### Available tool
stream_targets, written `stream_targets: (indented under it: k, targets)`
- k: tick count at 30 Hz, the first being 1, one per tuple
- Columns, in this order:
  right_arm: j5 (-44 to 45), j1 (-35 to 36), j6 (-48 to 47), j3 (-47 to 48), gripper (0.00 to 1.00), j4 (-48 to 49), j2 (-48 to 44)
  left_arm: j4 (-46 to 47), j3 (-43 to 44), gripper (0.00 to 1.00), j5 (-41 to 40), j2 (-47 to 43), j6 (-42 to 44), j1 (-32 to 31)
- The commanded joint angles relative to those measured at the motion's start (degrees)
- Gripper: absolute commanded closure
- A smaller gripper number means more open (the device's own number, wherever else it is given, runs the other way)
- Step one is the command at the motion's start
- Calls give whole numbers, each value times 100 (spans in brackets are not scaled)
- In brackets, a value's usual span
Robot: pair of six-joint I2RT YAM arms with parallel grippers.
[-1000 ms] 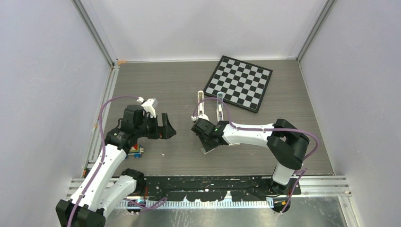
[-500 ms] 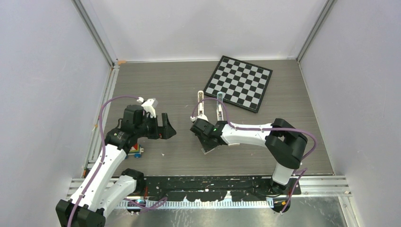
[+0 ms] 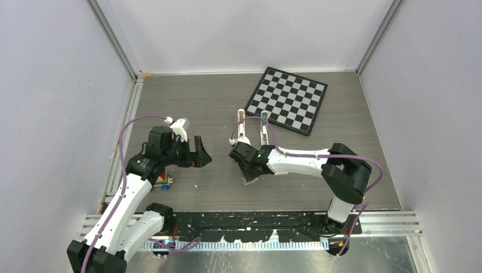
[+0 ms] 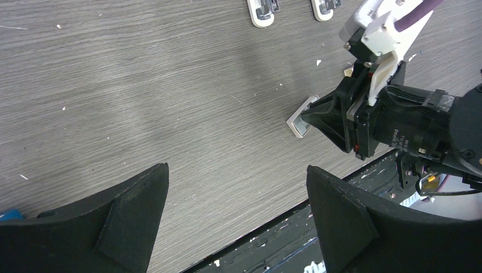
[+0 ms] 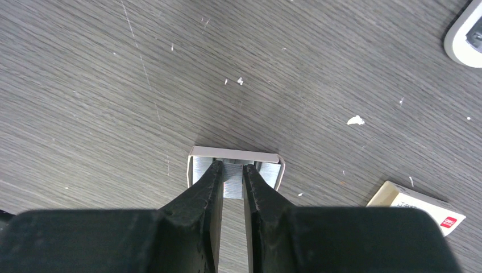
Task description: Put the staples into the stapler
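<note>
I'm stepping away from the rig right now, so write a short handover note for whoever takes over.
Left end effector: open, empty, hovering over the table.
Right end effector: fingertips down in the open tray, pinched on the staples.
Stapler: farther out, beside the chessboard, untouched; box sleeve lies by the tray.
Done: staples reached. To do: lift them out, load the stapler.

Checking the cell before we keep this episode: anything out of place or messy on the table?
Minor only. White flecks litter the dark wood-grain table. The white cardboard box with a red mark lies apart from the open white tray of silvery-grey staples, which the right hand reaches into. The black-and-white chessboard sits askew.
</note>
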Motion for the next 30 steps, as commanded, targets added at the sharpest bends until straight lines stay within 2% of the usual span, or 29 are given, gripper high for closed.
stream_targets:
  k: [1,9,17,30]
  targets:
    - [176,31,141,220,78,76,-421,44,-11,8,24,-94,99,-10]
    - [494,-109,233,305,78,133,-567,41,-11,8,40,-117,91,-16]
    - [493,-870,300,280,78,452,-778,55,-19,8,61,-145,90,-10]
    - [421,-1950,30,396,78,794,-548,63,-29,8,57,-138,89,-12]
